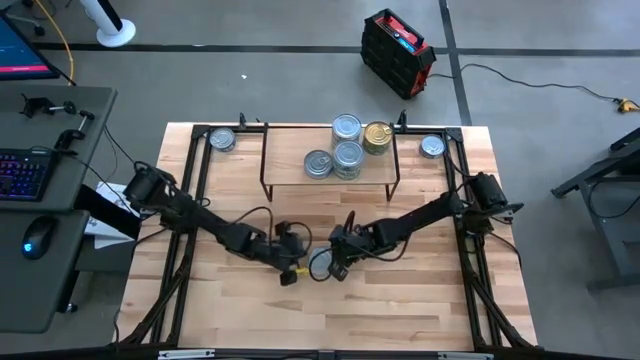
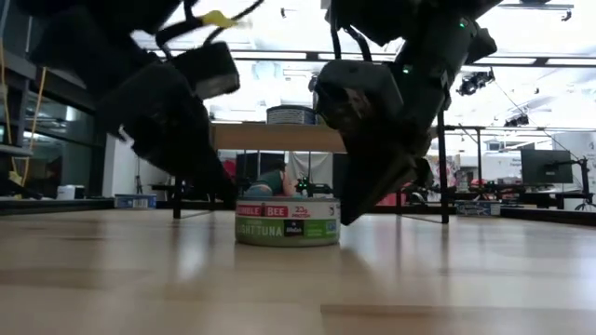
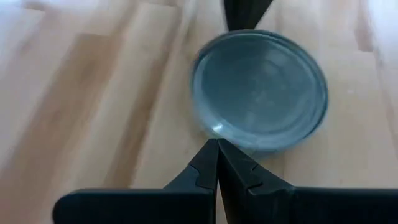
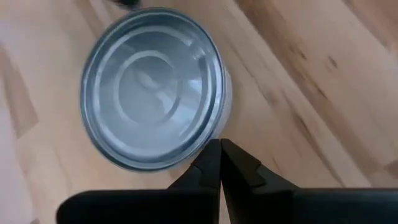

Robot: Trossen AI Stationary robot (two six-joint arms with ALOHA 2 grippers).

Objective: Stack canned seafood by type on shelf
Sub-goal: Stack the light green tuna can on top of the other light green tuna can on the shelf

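Two grippers flank your tuna tin (image 2: pixel 287 222) on the table (image 1: pixel 420 300), below the shelf (image 1: pixel 290 165): left gripper (image 1: pixel 291 262) at its nine o'clock, right gripper (image 1: pixel 336 262) at three o'clock. Both have fingers pressed together, holding nothing. More than four tins (image 1: pixel 346 146) already sit on the shelf.
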